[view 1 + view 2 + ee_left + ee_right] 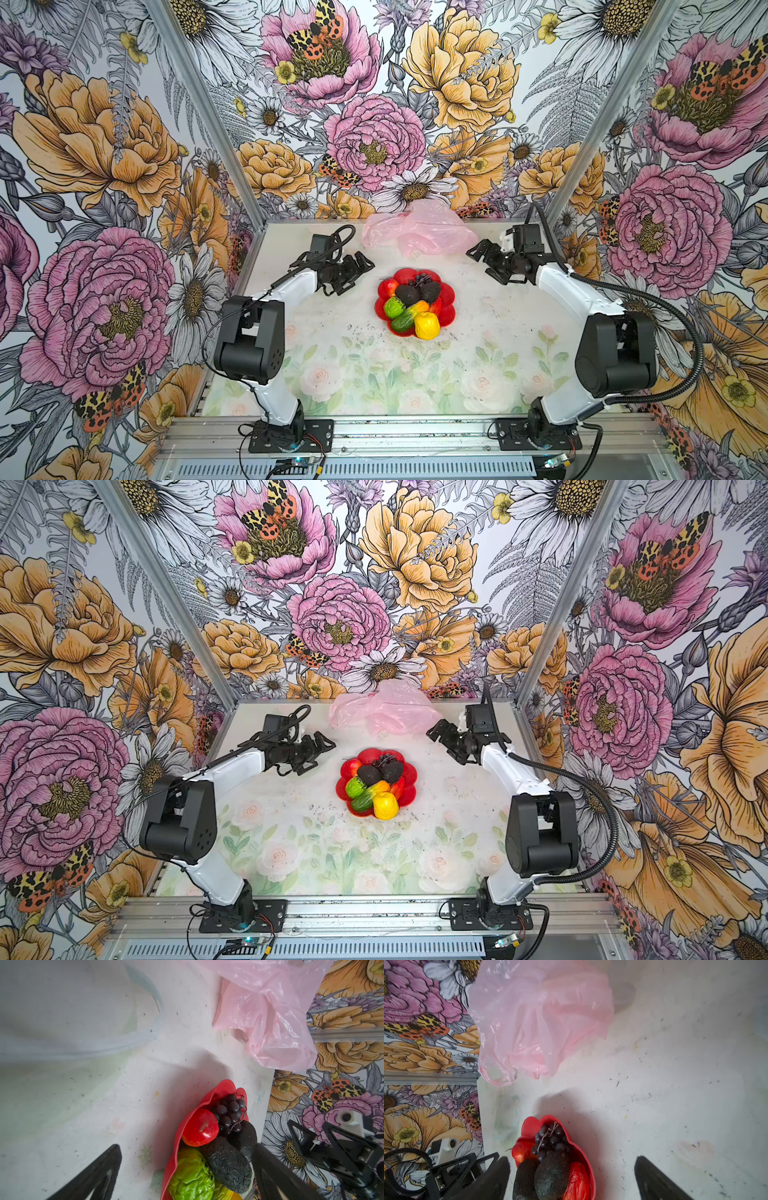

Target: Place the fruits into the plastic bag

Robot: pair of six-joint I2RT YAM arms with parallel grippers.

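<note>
Fruits (413, 305) on red plate (449, 307) (bag (419, 235) behind)

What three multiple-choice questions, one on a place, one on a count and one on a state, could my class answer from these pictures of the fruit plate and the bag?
1. Where does the pink plastic bag lie?
A. At the far edge of the table, beyond the red flower-shaped plate.
B. On the plate.
C. In a gripper.

2. How many dark avocados lie on the plate?
A. One.
B. Two.
C. Four.

3. How do the left gripper and the right gripper stand?
A. Both open, holding nothing.
B. Both shut.
C. Right shut on the bag.

Key: 1 A, the bag lies crumpled past the plate; 2 B, two sit side by side next to the grapes; 3 A, both show spread jaws with nothing between them.
</note>
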